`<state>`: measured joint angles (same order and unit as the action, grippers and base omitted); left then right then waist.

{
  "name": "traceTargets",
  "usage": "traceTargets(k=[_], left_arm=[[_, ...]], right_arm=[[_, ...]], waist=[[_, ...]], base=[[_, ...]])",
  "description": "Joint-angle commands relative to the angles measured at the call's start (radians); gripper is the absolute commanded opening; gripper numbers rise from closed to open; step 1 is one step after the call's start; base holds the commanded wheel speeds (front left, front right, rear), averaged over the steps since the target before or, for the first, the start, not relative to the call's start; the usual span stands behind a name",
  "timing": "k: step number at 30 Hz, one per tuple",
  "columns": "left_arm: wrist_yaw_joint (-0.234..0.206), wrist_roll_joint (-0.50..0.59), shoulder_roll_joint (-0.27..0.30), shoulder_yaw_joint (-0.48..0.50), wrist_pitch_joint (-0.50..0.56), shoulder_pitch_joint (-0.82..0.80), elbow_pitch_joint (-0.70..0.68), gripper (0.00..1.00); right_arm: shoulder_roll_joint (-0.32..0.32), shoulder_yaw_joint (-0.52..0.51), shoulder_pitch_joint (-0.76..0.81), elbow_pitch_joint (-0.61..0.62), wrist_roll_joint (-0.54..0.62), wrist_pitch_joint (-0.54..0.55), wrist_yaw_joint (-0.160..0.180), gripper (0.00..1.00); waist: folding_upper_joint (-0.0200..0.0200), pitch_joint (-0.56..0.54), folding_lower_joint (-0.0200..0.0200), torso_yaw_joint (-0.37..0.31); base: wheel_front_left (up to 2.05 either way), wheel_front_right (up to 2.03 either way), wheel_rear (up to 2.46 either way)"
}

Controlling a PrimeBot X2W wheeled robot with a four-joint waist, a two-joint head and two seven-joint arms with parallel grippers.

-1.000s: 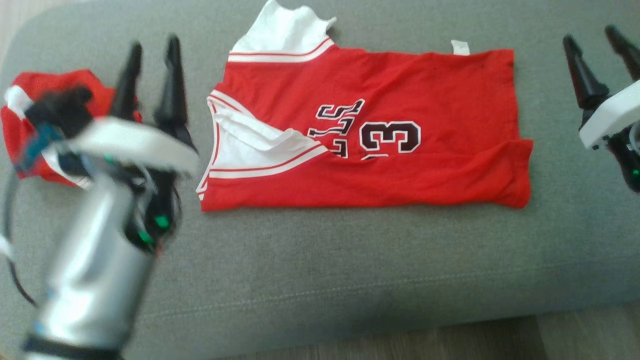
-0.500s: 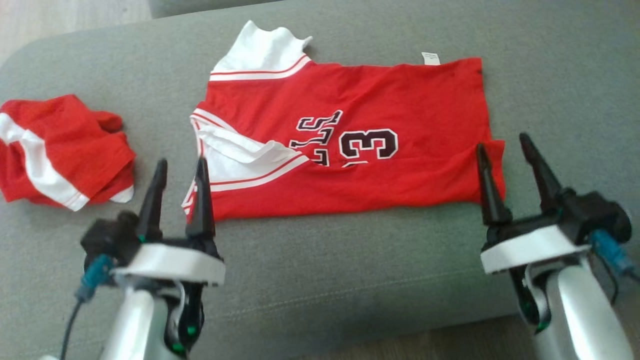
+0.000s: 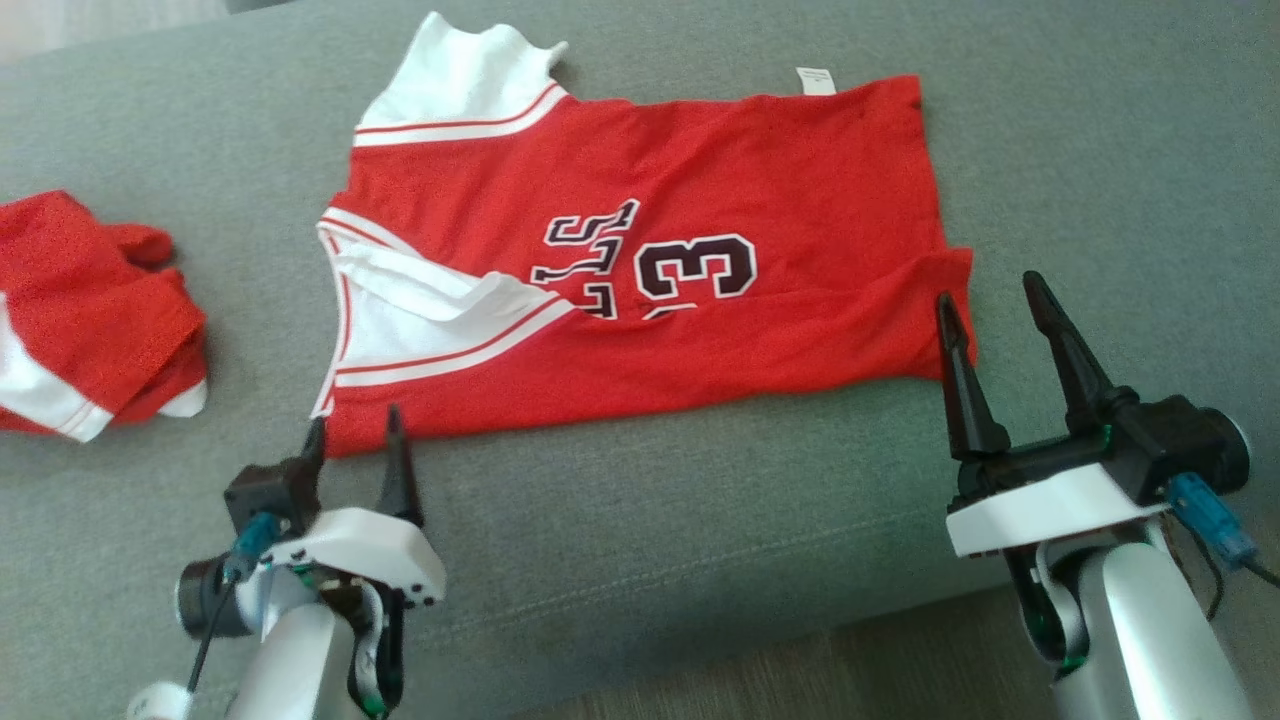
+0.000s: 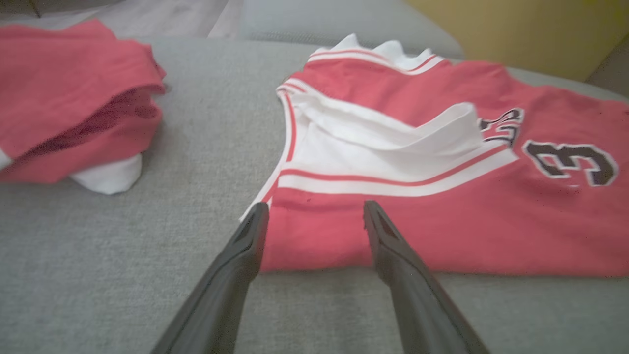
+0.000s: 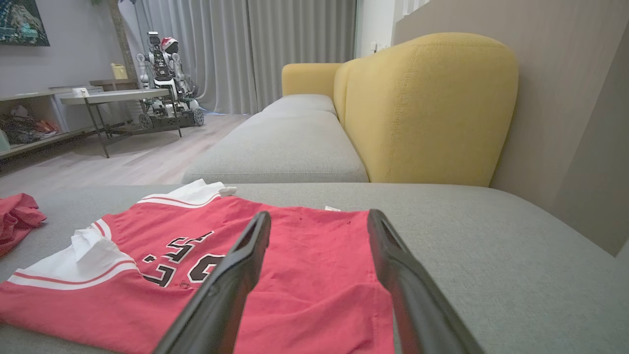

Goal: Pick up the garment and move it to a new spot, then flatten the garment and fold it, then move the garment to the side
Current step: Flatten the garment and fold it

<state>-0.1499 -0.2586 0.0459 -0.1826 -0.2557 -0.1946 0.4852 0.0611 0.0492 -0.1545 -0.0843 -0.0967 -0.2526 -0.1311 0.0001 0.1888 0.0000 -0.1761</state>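
Two released end effectors flank the jersey (image 3: 640, 250), flat on the sofa (image 3: 700, 540): left end effector (image 3: 355, 418) at its seven o'clock corner, right end effector (image 3: 986, 288) at four. Probably soft, light; pinch near corners.

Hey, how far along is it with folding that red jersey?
Done: the jersey lies flattened on the grey cushion, its near long edge apparently folded over the number's bottom. In hand: the left gripper and right gripper, both open and empty, sit at its near corners. To do: the remaining folds and moving it aside.
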Motion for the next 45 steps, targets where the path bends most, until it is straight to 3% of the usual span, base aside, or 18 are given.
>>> traceTargets(k=[1,7,11,14,15,16,23,33,45], left_arm=[[-0.012,0.005,0.004,0.037,-0.006,-0.049,-0.012,1.0],[-0.061,-0.005,0.004,0.081,-0.006,-0.113,0.141,1.0],[-0.057,-0.009,0.004,0.087,-0.006,-0.14,0.231,1.0],[-0.03,-0.023,0.004,0.069,-0.006,-0.162,0.295,1.0],[-0.018,-0.027,0.004,0.058,-0.006,-0.169,0.313,0.7],[-0.005,-0.032,0.004,0.047,-0.006,-0.176,0.328,0.0],[0.022,-0.047,0.004,0.021,-0.006,-0.187,0.281,0.0],[0.016,-0.03,0.004,0.053,-0.006,-0.113,0.027,0.0],[0.016,-0.023,0.004,0.046,-0.006,-0.077,-0.082,0.0]], right_arm=[[-0.009,0.026,-0.029,0.038,0.0,-0.009,0.0,1.0],[-0.01,0.034,-0.027,0.035,-0.01,-0.009,0.0,1.0],[-0.011,0.036,-0.029,0.034,-0.015,-0.009,0.0,1.0],[-0.011,0.029,-0.028,0.035,-0.015,-0.009,0.0,1.0],[-0.011,0.027,-0.026,0.035,-0.014,-0.009,0.0,1.0],[-0.011,0.025,-0.026,0.033,-0.014,-0.009,0.0,1.0],[-0.011,0.001,-0.022,-0.041,-0.046,-0.009,0.0,1.0],[-0.011,-0.049,-0.077,-0.269,-0.248,-0.009,0.0,1.0],[-0.011,-0.069,-0.199,-0.542,-0.418,-0.009,0.0,1.0]], waist=[[-0.0001,0.006,0.0,-0.007],[-0.0001,0.016,0.0,-0.025],[-0.0001,0.02,0.0,-0.03],[-0.0001,0.023,0.0,-0.028],[-0.0001,0.023,0.0,-0.026],[-0.0001,0.022,0.0,-0.024],[-0.0001,0.01,0.0,-0.008],[-0.0001,-0.003,0.0,0.017],[-0.0001,0.008,0.0,0.04]], base=[[0.0,0.0,0.0],[0.0,0.0,0.0],[0.0,0.0,0.0],[0.0,0.0,0.0],[0.0,0.0,0.0],[0.0,0.0,0.0],[0.0,0.0,0.0],[0.0,0.0,0.0],[0.0,0.0,0.0]])
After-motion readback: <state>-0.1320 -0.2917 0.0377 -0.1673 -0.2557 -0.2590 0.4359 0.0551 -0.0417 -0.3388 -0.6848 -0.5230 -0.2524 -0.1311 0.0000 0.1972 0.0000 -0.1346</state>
